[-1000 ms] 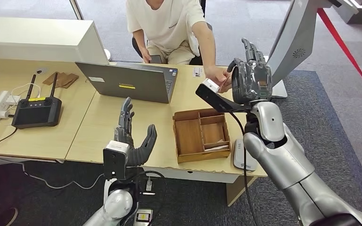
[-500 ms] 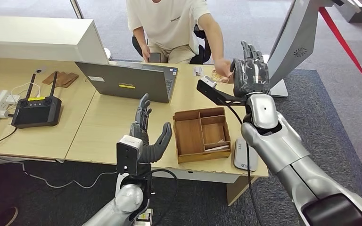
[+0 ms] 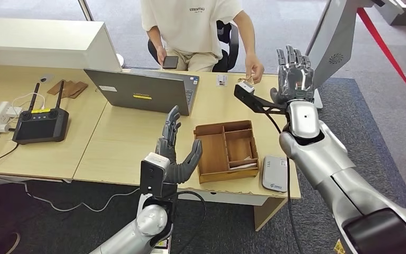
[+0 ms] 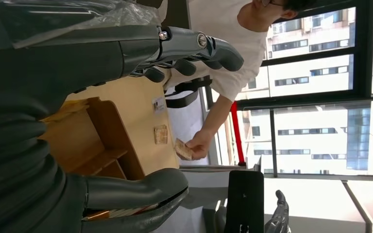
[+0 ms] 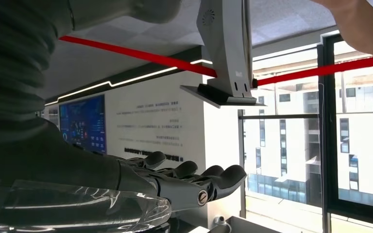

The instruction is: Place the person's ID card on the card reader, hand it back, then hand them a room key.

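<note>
White papers look to lie in the wooden tray [image 3: 211, 153] at centre, just right of the left hand [image 3: 175, 156], empty with spread fingers; it should pinch one cleanly. Upper right, the person's hand [image 3: 254, 69] holds the card [image 3: 245, 81], beside the empty, spread right hand [image 3: 295, 76].

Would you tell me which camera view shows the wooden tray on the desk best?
The head view: the whole wooden tray shows from above, its compartments open to view. The left wrist view catches part of it behind the left robot hand. The right wrist view looks away from the desk.
</note>
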Motion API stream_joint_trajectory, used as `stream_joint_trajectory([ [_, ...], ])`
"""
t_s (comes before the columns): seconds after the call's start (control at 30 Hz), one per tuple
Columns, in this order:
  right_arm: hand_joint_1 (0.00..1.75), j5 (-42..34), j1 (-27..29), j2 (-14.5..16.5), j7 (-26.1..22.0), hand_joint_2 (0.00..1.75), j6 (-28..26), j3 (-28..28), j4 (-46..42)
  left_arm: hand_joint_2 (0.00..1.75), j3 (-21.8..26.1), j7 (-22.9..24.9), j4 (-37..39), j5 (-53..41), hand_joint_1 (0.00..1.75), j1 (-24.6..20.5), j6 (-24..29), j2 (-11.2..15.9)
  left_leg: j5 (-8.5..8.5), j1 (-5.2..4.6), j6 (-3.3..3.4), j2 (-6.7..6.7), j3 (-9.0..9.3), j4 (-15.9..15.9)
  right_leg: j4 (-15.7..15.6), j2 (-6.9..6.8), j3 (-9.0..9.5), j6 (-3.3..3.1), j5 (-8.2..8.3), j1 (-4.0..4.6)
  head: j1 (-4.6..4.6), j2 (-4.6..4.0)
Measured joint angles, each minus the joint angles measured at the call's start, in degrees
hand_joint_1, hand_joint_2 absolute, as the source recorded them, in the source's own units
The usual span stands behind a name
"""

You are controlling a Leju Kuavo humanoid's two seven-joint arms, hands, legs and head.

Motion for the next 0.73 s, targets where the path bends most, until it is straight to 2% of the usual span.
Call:
stream_joint_trajectory([
  [0.2,0.0,-2.59,-0.39,-0.06,-1.07,1.75,-3.29,0.0,1.6,1.75,-0.79,0.01,1.54,-0.89,0.0,-0.37,0.0,0.0,0.01,0.0,0.01,0.0,0.0,0.02,0.03,0.0,0.02,0.03,0.03,0.0,0.0,0.0],
  [0.3,0.0,-7.72,-0.05,-0.05,-4.06,1.75,-7.45,-0.64,1.32,1.75,-0.68,0.57,1.66,-2.95,0.0,0.0,0.0,0.02,0.01,0.0,0.01,0.0,0.0,0.02,0.04,0.0,0.03,0.03,0.03,0.0,0.0,0.0],
  [0.4,0.0,-15.5,0.97,0.02,-8.47,1.75,-12.53,-2.1,-0.22,1.75,-0.21,1.76,1.35,-6.01,0.0,1.02,0.0,0.02,0.01,0.0,0.0,-0.01,0.0,0.01,0.03,0.0,0.04,0.03,0.03,0.0,-0.01,0.0],
  [0.5,0.0,-23.58,2.62,0.15,-12.34,1.75,-14.81,-3.65,-2.48,1.75,0.68,3.08,0.51,-8.53,0.0,2.26,0.0,0.03,0.01,0.0,0.0,-0.01,0.0,0.01,0.03,0.0,0.04,0.03,0.02,0.01,-0.01,0.0],
  [0.7,0.0,-49.24,10.21,0.43,-23.57,1.75,-18.69,-7.82,-12.34,1.75,3.42,5.84,-2.59,-13.73,0.0,5.71,0.0,0.19,0.01,0.04,0.01,-0.02,0.06,0.01,0.02,-0.02,0.09,0.03,0.02,0.03,0.0,0.0],
  [0.73,0.0,-51.66,11.17,0.4,-24.37,1.75,-19.02,-8.26,-13.59,1.75,3.74,6.02,-2.99,-14.15,0.0,6.09,0.0,0.23,0.01,0.04,0.01,-0.02,0.07,0.0,0.02,-0.02,0.09,0.03,0.02,0.03,-0.01,0.0],
])
